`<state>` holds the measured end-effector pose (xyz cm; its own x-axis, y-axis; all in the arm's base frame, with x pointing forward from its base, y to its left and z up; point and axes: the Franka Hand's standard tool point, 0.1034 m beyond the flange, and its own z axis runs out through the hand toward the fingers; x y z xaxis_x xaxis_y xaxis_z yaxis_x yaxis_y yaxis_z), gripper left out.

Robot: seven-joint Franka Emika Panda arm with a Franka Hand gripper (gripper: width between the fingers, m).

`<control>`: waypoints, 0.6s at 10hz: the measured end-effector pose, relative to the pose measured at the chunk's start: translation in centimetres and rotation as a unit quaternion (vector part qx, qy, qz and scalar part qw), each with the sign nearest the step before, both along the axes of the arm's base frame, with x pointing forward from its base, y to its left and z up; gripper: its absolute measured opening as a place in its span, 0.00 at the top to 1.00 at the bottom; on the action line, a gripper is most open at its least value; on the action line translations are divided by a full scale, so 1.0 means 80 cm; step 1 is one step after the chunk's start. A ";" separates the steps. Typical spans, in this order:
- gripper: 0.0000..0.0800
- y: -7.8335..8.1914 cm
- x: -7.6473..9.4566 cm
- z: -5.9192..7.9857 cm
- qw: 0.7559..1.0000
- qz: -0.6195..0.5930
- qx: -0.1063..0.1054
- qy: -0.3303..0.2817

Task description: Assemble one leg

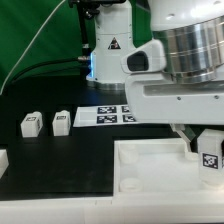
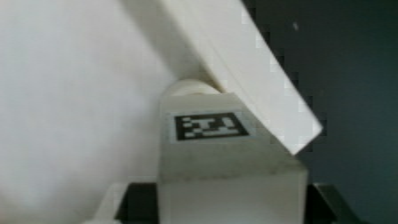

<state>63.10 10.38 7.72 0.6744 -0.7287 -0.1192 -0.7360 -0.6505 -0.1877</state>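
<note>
Black bench (image 1: 60,170) fills the floor of the shot, and the arm (image 1: 185,50) looms large on the exterior view's right. Under it lies the white rimmed panel (image 1: 150,172), with the marker board (image 1: 115,115) beyond. The end effector (image 1: 209,148) is clenched on the leg (image 1: 210,160), tag facing out, right at the panel's rim. Spare leg (image 1: 61,121) and second spare leg (image 1: 30,124) stand well apart on the bench.

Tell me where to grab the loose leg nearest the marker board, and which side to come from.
Probably come straight down from above, closing the end effector across the two sides flanking the leg's tagged face. It sits alone on the black table, with open gaps to the next leg and the marker board, so there's room on either side.
</note>
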 end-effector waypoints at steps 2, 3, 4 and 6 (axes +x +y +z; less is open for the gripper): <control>0.62 0.001 -0.006 -0.001 0.982 -0.183 0.027 0.029; 0.62 0.007 -0.008 -0.002 0.956 -0.284 0.051 0.055; 0.62 0.010 -0.007 -0.002 0.937 -0.336 0.063 0.069; 0.62 0.010 -0.008 -0.003 0.939 -0.330 0.065 0.069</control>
<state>62.46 11.22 7.51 0.0526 -0.9561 -0.2885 -0.9939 -0.0221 -0.1079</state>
